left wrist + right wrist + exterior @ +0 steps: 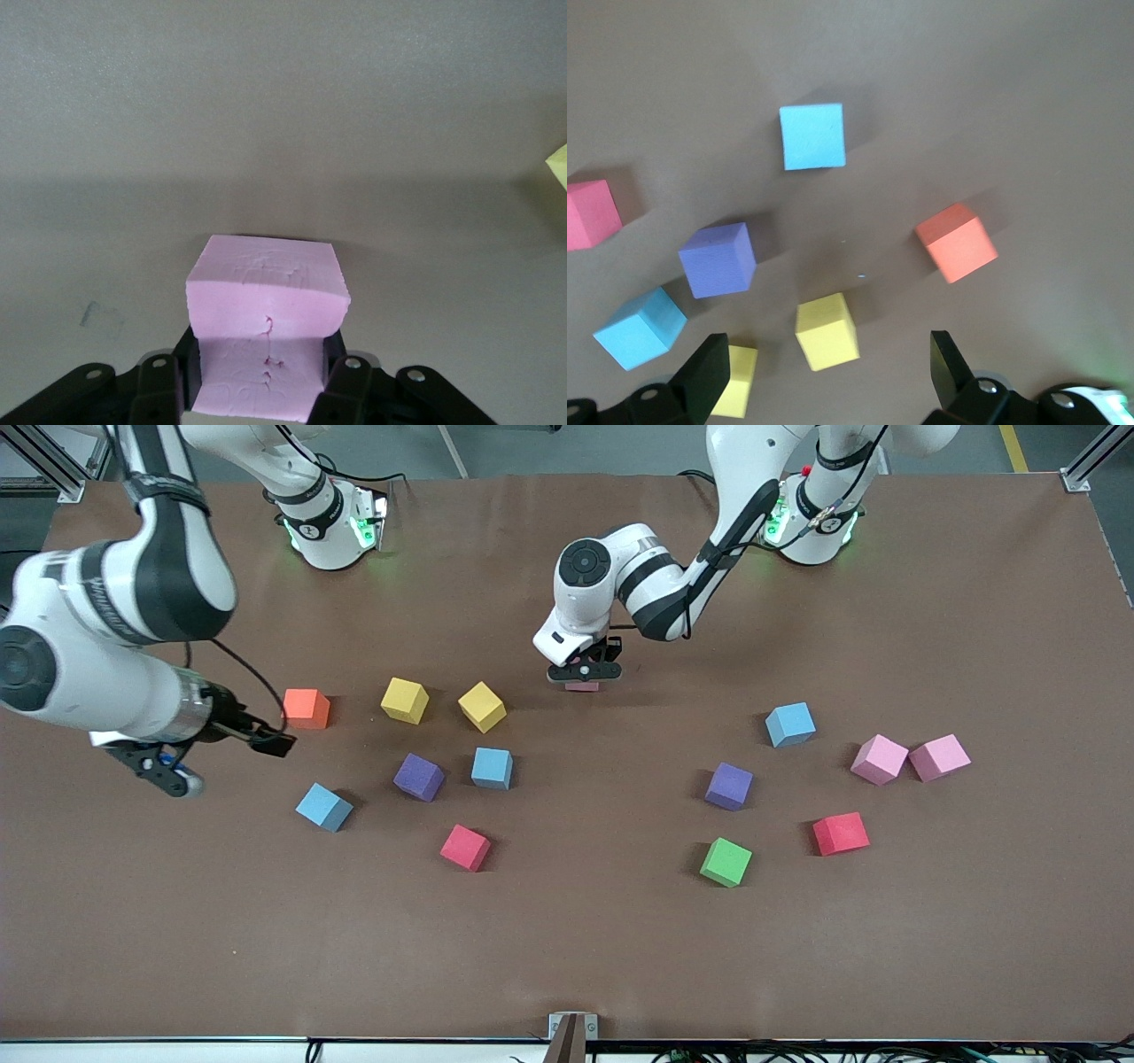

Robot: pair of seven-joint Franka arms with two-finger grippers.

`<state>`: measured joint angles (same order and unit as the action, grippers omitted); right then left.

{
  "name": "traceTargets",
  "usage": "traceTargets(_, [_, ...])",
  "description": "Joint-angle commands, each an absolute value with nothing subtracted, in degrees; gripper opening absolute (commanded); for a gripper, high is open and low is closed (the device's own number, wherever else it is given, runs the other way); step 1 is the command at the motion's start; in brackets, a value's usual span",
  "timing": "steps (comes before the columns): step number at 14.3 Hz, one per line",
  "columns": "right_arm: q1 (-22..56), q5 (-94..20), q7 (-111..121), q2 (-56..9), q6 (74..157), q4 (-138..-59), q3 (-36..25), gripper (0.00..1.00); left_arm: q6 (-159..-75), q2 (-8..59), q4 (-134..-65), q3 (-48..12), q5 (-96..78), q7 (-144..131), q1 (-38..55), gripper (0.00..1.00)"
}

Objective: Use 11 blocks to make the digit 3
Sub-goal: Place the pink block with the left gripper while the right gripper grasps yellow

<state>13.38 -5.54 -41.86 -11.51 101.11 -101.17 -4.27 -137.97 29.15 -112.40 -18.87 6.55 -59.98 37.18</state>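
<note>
My left gripper (pixel 583 677) is shut on a pink block (pixel 582 685) low over the table's middle; the left wrist view shows the block (pixel 266 288) between both fingers. My right gripper (pixel 270 741) is open and empty, up in the air beside the orange cube (pixel 306 708). Its wrist view shows its open gripper (pixel 828 372) above a yellow block (pixel 827 330). On the table lie two yellow blocks (pixel 405 700) (pixel 482 707), purple (pixel 419 777), blue (pixel 492 768), blue (pixel 323 807), red (pixel 465 848), blue (pixel 790 724), purple (pixel 729 786), two pink (pixel 879 759) (pixel 939 757), red (pixel 840 833), green (pixel 726 862).
The blocks lie in two loose groups, one toward each arm's end of the brown table (pixel 567 957). A bare strip runs between them under the left gripper. The orange cube (pixel 957 242) lies at the edge of the right arm's group.
</note>
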Motion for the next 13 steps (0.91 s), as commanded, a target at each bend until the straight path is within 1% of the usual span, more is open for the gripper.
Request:
traceTargets(1, [18.4, -5.9, -48.0, -4.1, 110.1, -114.7, -4.7, 1.00, -139.0, 28.8, -113.3, -18.9, 8.3, -61.5, 37.2, 0.30])
traceTargets(3, [21.7, -5.9, -53.7, -3.4, 114.5, -119.2, -4.7, 1.00, -139.0, 29.8, -112.8, -18.8, 8.3, -61.5, 37.3, 0.30])
traceTargets(5, [26.4, -5.9, -60.1, -3.5, 122.7, -124.1, -4.7, 1.00, -139.4, 30.3, -112.6, -18.8, 8.3, -61.5, 37.3, 0.32])
traceTargets(6, [27.8, -5.9, -61.7, -3.8, 125.7, -125.4, -4.7, 1.00, -139.7, 30.4, -112.6, -18.8, 8.3, -61.5, 37.2, 0.32])
traceTargets(7, [28.9, -5.9, -61.8, -4.2, 127.0, -125.7, -4.7, 1.00, -140.0, 30.4, -112.6, -18.8, 8.3, -61.5, 37.2, 0.34])
traceTargets(8, [30.1, -5.9, -61.9, -5.3, 128.4, -125.9, -4.7, 1.00, -140.0, 30.4, -112.6, -18.8, 8.3, -61.5, 37.0, 0.44])
traceTargets(10, [32.5, -5.9, -64.7, -7.3, 130.9, -126.1, -4.7, 1.00, -140.1, 30.8, -112.5, -18.8, 8.3, -61.4, 37.0, 1.00])
traceTargets(13, [35.8, -5.8, -68.3, -10.6, 135.6, -126.3, -4.7, 1.00, -139.7, 30.4, -112.2, -18.5, 8.3, -61.6, 37.3, 1.00])
